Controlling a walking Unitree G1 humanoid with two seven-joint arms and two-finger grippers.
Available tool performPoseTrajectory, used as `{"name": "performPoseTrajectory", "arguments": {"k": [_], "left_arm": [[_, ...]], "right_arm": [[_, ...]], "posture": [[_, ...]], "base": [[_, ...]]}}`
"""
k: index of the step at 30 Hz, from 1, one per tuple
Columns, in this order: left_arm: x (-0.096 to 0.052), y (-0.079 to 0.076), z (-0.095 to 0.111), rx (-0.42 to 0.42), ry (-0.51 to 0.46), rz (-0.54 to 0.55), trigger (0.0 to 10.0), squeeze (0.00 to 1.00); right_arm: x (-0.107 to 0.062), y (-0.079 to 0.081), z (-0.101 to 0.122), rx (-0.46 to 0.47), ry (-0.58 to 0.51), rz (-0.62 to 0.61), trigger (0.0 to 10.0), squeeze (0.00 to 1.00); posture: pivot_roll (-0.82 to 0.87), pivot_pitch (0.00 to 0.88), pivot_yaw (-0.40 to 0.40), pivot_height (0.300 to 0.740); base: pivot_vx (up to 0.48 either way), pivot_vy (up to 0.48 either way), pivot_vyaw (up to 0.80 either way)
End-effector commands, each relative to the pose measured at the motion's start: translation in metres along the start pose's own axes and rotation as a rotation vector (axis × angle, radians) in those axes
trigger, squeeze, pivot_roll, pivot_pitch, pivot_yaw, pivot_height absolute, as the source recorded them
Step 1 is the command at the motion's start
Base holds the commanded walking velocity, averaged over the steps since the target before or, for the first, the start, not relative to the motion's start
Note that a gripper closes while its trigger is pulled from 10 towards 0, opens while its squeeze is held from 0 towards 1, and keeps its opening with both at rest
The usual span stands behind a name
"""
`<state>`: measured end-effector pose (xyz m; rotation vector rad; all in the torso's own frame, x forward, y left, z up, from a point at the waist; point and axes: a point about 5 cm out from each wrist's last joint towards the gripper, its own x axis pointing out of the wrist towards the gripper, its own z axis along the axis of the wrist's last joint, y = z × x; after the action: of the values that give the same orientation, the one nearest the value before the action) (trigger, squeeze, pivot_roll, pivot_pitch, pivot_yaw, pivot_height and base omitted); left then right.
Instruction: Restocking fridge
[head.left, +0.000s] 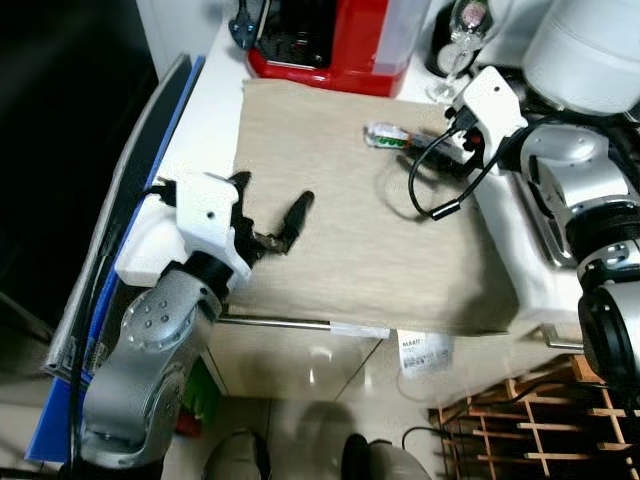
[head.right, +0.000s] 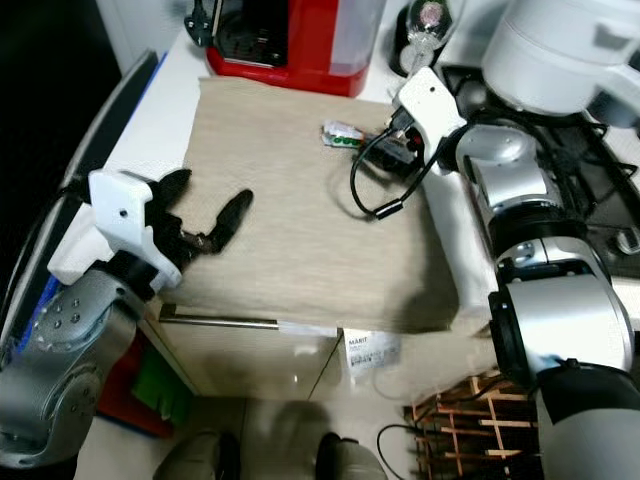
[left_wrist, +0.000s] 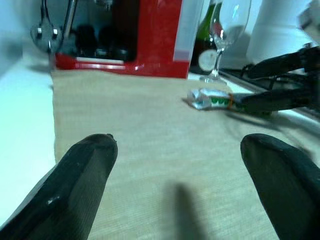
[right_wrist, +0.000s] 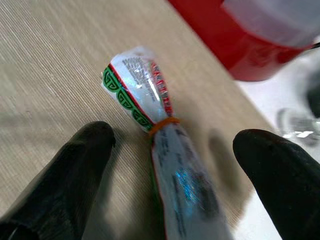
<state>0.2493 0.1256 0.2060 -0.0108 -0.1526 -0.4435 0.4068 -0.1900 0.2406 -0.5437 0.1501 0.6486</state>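
Observation:
A clear plastic packet (right_wrist: 150, 110) with green and red print and an orange rubber band lies on the beige mat (head.left: 340, 240), towards its far right side. My right gripper (right_wrist: 175, 137) is open, low over the mat, with one black finger on each side of the packet's banded end. The packet (head.left: 388, 136) lies just left of that gripper's white wrist housing. My left gripper (head.left: 270, 195) hovers open and empty over the mat's near left part, well short of the packet (left_wrist: 210, 98).
A red appliance (head.left: 330, 40) stands at the mat's far edge, with a wine glass (head.left: 465, 40) and a big white pot (head.left: 590, 50) to its right. A black cable (head.left: 425, 190) loops below the right wrist. A wooden rack (head.left: 530, 420) sits on the floor, lower right.

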Motion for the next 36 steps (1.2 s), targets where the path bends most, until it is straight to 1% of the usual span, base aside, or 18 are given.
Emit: {"name": "performPoseTrajectory", "arguments": {"k": [1, 6, 8, 9, 10, 13, 15, 18, 24, 28, 30, 32, 35, 36], "left_arm": [[-0.004, -0.005, 0.004, -0.018, 0.000, -0.019, 10.0, 0.00], [-0.008, -0.005, 0.005, -0.041, 0.020, -0.018, 10.0, 0.00], [-0.008, -0.006, 0.005, -0.046, 0.025, -0.022, 10.0, 0.00], [-0.008, -0.006, 0.005, -0.046, 0.025, -0.022, 10.0, 0.00], [-0.007, -0.005, 0.005, -0.055, 0.027, -0.020, 10.0, 0.00], [-0.007, -0.005, 0.005, -0.057, 0.031, -0.019, 10.0, 0.00], [-0.005, -0.006, 0.004, -0.064, 0.037, -0.020, 10.0, 0.00], [-0.004, -0.007, 0.002, -0.073, 0.046, -0.031, 10.0, 0.00], [0.000, -0.007, 0.002, -0.074, 0.043, -0.033, 10.0, 0.00], [0.002, -0.005, 0.002, -0.072, 0.043, -0.028, 10.0, 0.00], [0.004, -0.005, 0.002, -0.070, 0.037, -0.027, 10.0, 0.00], [0.005, -0.005, 0.002, -0.070, 0.036, -0.027, 10.0, 0.00], [0.009, -0.005, 0.002, -0.067, 0.029, -0.032, 10.0, 0.00], [0.011, -0.005, 0.003, -0.063, 0.019, -0.035, 10.0, 0.00]], "right_arm": [[-0.001, -0.001, 0.001, -0.016, 0.014, 0.026, 10.0, 0.51], [0.002, 0.004, -0.007, -0.015, 0.072, 0.065, 10.0, 0.51], [0.003, 0.004, -0.010, 0.022, 0.087, 0.038, 10.0, 0.50], [0.003, 0.004, -0.010, 0.022, 0.087, 0.038, 10.0, 0.50], [0.003, 0.003, -0.010, 0.042, 0.083, 0.002, 0.0, 0.51], [0.004, 0.003, -0.012, 0.073, 0.078, -0.003, 0.0, 0.51], [0.006, 0.008, -0.014, 0.097, 0.082, 0.031, 0.0, 0.51], [0.008, 0.011, -0.014, 0.125, 0.075, 0.051, 0.0, 0.51], [0.010, 0.012, -0.011, 0.142, 0.059, 0.056, 0.0, 0.51], [0.010, 0.014, -0.011, 0.134, 0.057, 0.067, 0.0, 0.49], [0.010, 0.011, -0.009, 0.125, 0.045, 0.032, 0.0, 0.49], [0.010, 0.011, -0.008, 0.125, 0.040, 0.026, 0.0, 0.49], [0.008, 0.000, 0.004, 0.136, -0.023, -0.079, 0.0, 0.49], [0.004, -0.011, 0.015, 0.123, -0.077, -0.177, 0.0, 0.49]], "posture": [[0.13, 0.214, -0.096, 0.740], [0.13, 0.213, -0.099, 0.740], [0.13, 0.212, -0.100, 0.740], [0.13, 0.212, -0.100, 0.740], [0.13, 0.212, -0.100, 0.740], [0.12, 0.211, -0.101, 0.740], [0.11, 0.208, -0.100, 0.740], [0.11, 0.202, -0.100, 0.740], [0.10, 0.195, -0.100, 0.740], [0.10, 0.189, -0.099, 0.740], [0.10, 0.176, -0.095, 0.740], [0.10, 0.176, -0.095, 0.740], [0.09, 0.159, -0.093, 0.740], [0.09, 0.152, -0.091, 0.740]], "base": [[0.000, 0.000, 0.00], [0.000, 0.000, 0.00], [0.000, 0.000, 0.00], [0.000, 0.000, 0.00], [0.000, 0.000, 0.00], [0.000, 0.000, 0.00], [0.000, 0.000, 0.00], [0.000, 0.000, 0.00], [0.000, 0.000, 0.00], [0.000, 0.000, 0.00], [0.000, 0.000, 0.00], [0.000, 0.000, 0.00], [0.000, 0.000, 0.00], [0.000, 0.000, 0.00]]}}
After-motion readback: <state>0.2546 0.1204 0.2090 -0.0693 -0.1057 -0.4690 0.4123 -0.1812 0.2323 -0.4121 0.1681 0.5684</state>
